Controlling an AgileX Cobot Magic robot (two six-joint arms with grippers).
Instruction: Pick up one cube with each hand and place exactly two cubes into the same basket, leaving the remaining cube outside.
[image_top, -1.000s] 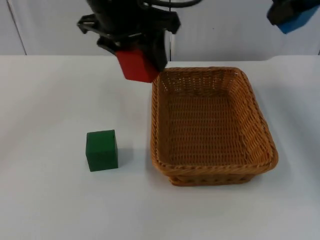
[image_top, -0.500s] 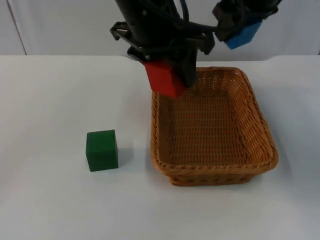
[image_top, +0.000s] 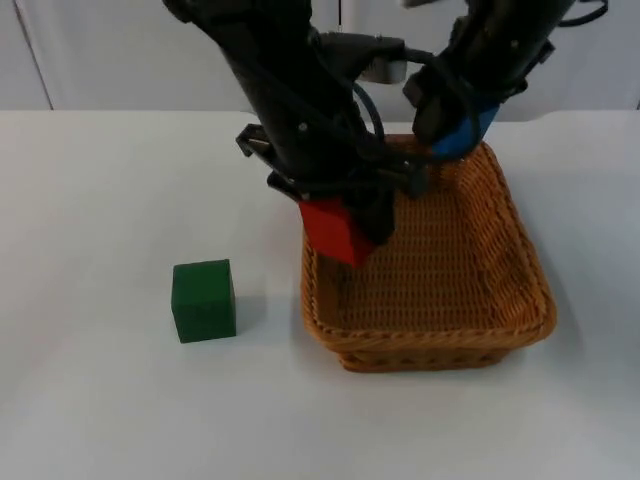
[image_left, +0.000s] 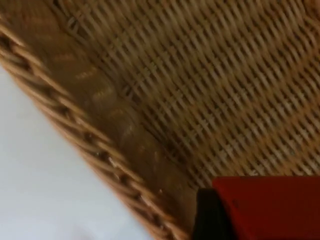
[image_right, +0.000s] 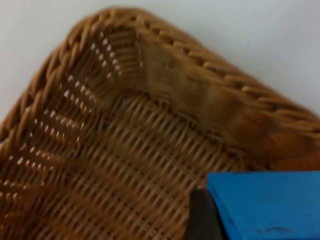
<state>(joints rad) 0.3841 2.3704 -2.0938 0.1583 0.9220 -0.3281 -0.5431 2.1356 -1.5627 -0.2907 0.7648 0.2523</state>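
A lab: bare white table top (image_top: 100, 400), grey partition wall (image_top: 100, 60).

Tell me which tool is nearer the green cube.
Left. The left tool, shut on the red cube, hangs over the basket at its side facing the green cube. The right tool, shut on the blue cube, is over the basket's far corner.

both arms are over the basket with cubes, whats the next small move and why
Probably lower both a little, then open. The left pincer holds the red cube above the wicker basket by its near-left wall; the right pincer holds the blue cube over the far rim. The green cube sits outside on the table, as it should.
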